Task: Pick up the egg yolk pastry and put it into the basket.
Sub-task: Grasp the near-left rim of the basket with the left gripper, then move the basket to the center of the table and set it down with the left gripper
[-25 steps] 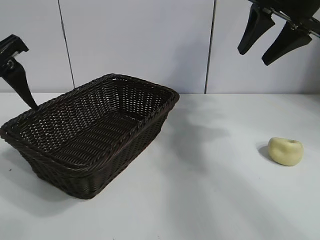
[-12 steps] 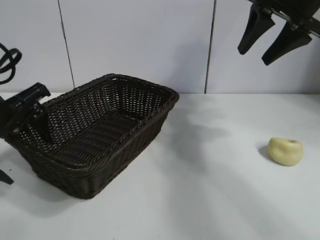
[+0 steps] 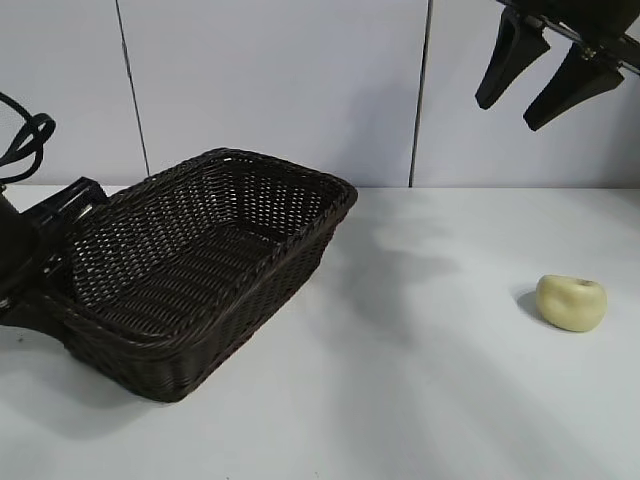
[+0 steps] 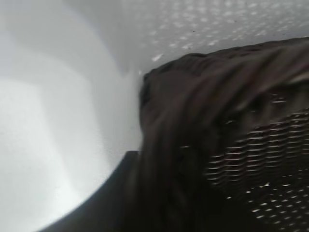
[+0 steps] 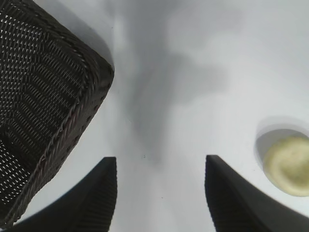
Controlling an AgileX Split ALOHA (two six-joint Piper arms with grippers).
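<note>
The pastry is not picked up yet; the whole job is left.

The egg yolk pastry (image 3: 571,302) sits on the white table (image 3: 430,380), well apart from the basket (image 3: 190,265); the right claw (image 3: 538,70) hangs high above, wide open, holding nothing; the left claw (image 3: 40,250) presses against the basket's end, and its grip cannot be told.

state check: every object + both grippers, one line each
egg yolk pastry: resting on the table, right side, ungrasped, outside the basket.
basket: upright on the table, left side, nothing visible inside.
left gripper: low at the basket's left end, against its rim; finger state unclear.
right gripper: raised high above the table, open, holding nothing.
table: white, carries basket and pastry.
</note>
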